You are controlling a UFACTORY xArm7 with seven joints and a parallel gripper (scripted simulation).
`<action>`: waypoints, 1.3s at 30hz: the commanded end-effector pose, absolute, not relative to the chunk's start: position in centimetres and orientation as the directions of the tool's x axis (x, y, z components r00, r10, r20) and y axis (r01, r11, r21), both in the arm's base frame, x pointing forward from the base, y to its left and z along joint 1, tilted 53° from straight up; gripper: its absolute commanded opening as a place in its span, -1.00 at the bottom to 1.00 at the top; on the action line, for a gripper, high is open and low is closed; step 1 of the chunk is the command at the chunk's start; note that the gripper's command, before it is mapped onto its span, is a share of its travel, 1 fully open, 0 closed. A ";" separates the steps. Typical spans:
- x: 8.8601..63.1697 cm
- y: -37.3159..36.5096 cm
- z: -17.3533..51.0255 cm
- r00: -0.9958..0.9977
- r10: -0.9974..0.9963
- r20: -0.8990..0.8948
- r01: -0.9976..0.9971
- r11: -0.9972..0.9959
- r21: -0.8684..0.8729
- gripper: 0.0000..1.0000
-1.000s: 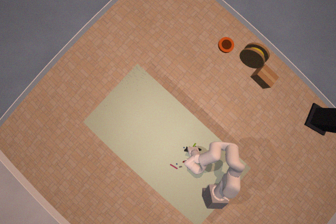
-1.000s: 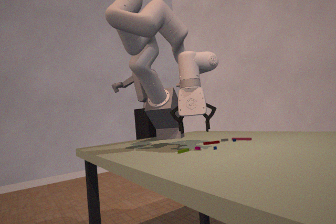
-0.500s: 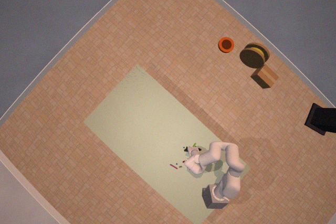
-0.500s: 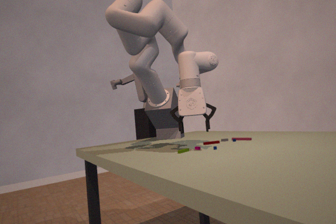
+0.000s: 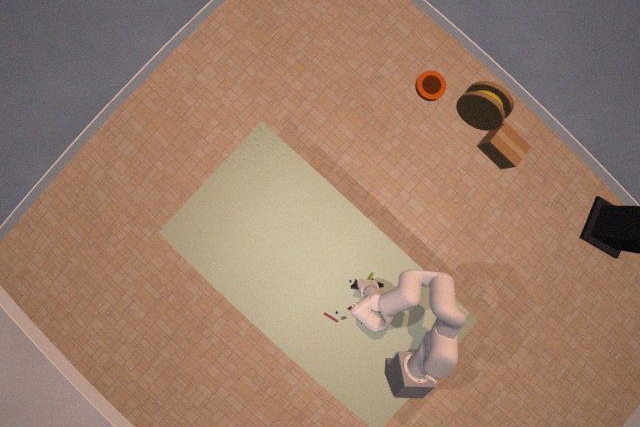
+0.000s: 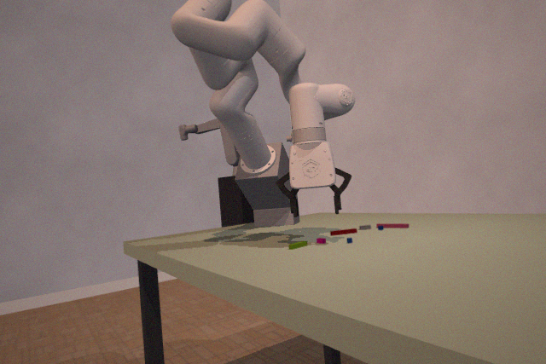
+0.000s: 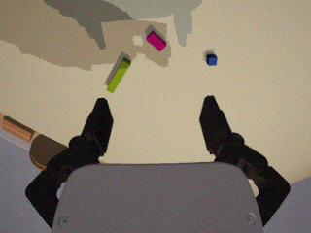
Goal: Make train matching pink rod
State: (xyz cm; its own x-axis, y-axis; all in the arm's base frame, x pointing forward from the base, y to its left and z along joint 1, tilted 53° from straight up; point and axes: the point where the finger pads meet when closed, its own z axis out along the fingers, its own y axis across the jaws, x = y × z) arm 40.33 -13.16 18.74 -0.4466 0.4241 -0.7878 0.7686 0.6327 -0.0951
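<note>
My gripper [image 6: 315, 210] is open and empty and hangs above the table. In the wrist view my gripper [image 7: 155, 108] has the lime rod [image 7: 120, 76], the magenta rod [image 7: 155, 41] and a blue rod [image 7: 212, 60] on the table ahead of its fingertips. From the side, the lime rod [image 6: 298, 245], the magenta rod [image 6: 321, 240] and this blue rod [image 6: 349, 239] lie nearest the front. Behind them lie the red rod [image 6: 343, 231], the grey rod [image 6: 364, 227], a second blue rod [image 6: 380, 228] and the pink rod [image 6: 392, 225]. From above, the pink rod [image 5: 330, 317] lies left of my arm.
My arm's base [image 5: 410, 373] stands at the table's edge. On the floor far from the table stand an orange pot [image 5: 430, 84], a round burger-like object [image 5: 484, 104], a cardboard box [image 5: 505, 145] and a black object [image 5: 612, 226].
</note>
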 end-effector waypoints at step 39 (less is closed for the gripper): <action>40.7 -12.7 18.7 -0.435 0.431 -0.790 0.773 0.629 -0.083 1.00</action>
